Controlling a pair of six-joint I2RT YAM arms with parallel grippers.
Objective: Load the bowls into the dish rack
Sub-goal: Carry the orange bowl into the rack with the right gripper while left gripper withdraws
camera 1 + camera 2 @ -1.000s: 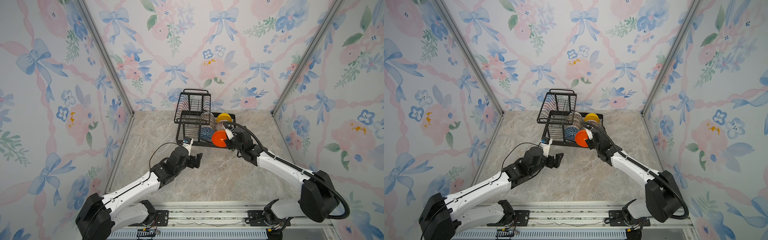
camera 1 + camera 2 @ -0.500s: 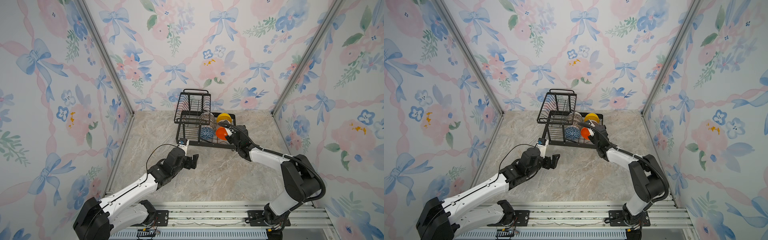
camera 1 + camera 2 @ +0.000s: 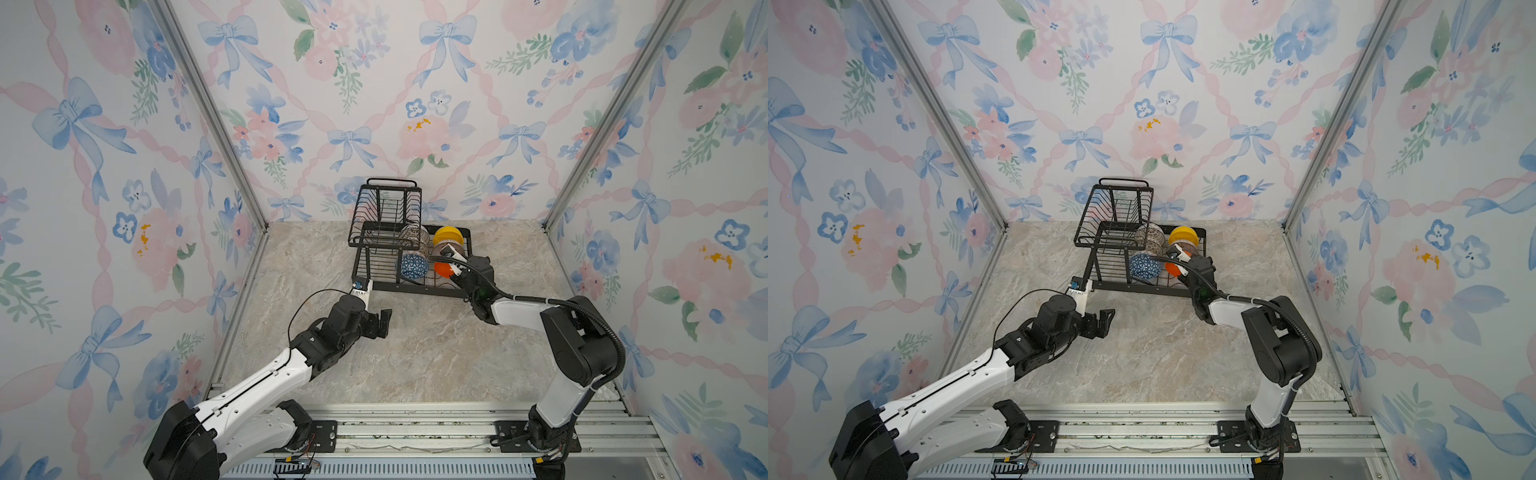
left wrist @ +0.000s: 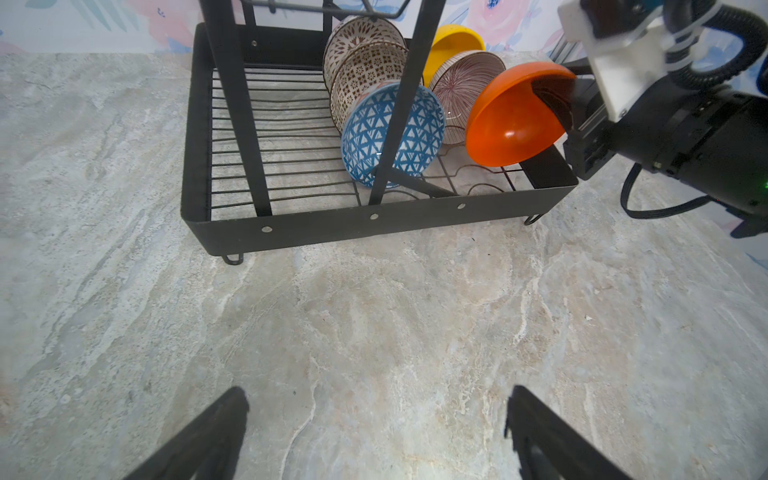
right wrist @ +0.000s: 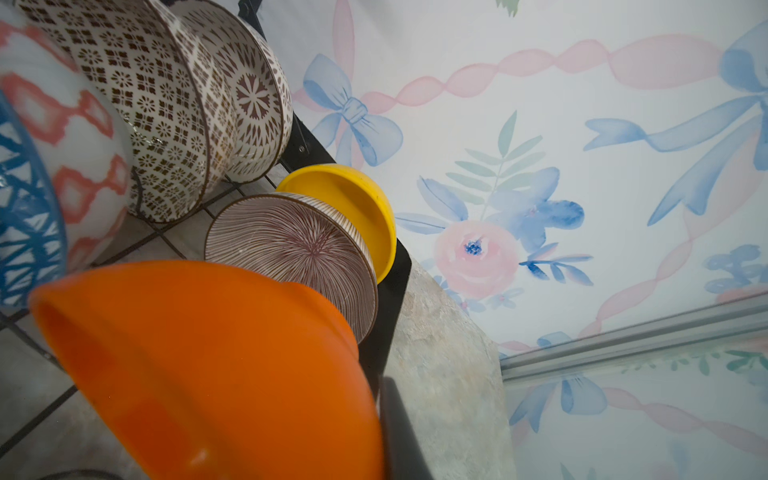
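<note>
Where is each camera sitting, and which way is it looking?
Top views: high at the front, looking down toward the back wall at the dish rack; left arm and right arm both show.
Left wrist: low over the table, facing the rack's front; its open left end effector shows, plus the right end effector gripping the orange bowl.
Right wrist: close against the orange bowl, looking past it at the yellow bowl; one finger shows.
Shared: both wrist views show the orange bowl and yellow bowl.

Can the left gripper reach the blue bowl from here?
Probably not cleanly: the left gripper is open, facing the blue bowl, but a post of the dish rack stands in front of it.
</note>
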